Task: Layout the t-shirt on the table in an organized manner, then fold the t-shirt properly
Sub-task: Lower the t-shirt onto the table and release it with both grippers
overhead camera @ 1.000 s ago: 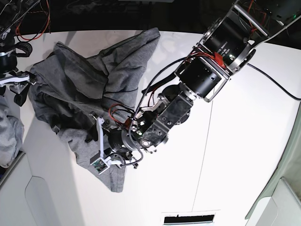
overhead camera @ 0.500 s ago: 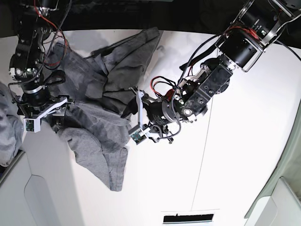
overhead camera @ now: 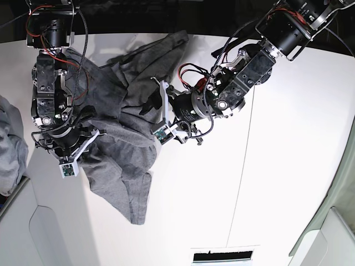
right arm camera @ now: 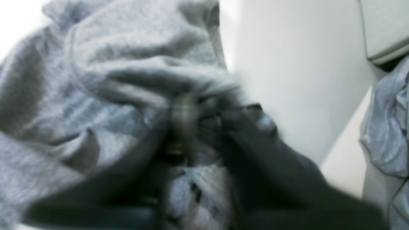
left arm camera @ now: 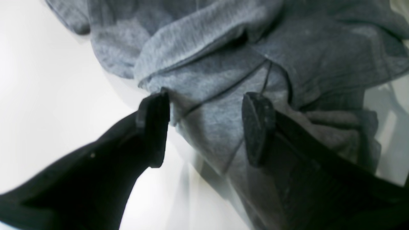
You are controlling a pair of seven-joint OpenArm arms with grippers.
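Observation:
The heather-grey t-shirt (overhead camera: 130, 77) lies crumpled on the left half of the white table (overhead camera: 277, 166). My left gripper (overhead camera: 150, 113) is at the shirt's right edge. In the left wrist view this gripper (left arm camera: 204, 127) is open, with shirt folds (left arm camera: 207, 64) lying between and behind its black fingers (left arm camera: 257, 127). My right gripper (overhead camera: 89, 128) is on the shirt's left middle. In the blurred right wrist view, its fingers (right arm camera: 249, 118) sit in bunched shirt cloth (right arm camera: 111, 64). The blur hides whether they are closed.
A paler grey-blue cloth heap (overhead camera: 11, 149) lies off the table's left edge and also shows in the right wrist view (right arm camera: 386, 134). A thin dark seam (overhead camera: 239, 183) crosses the table. A dark slot (overhead camera: 222, 256) is at the front edge.
My left gripper moved from the shirt's lower flap up and right to its right edge. My right arm swung in from the table's left edge onto the shirt's left middle.

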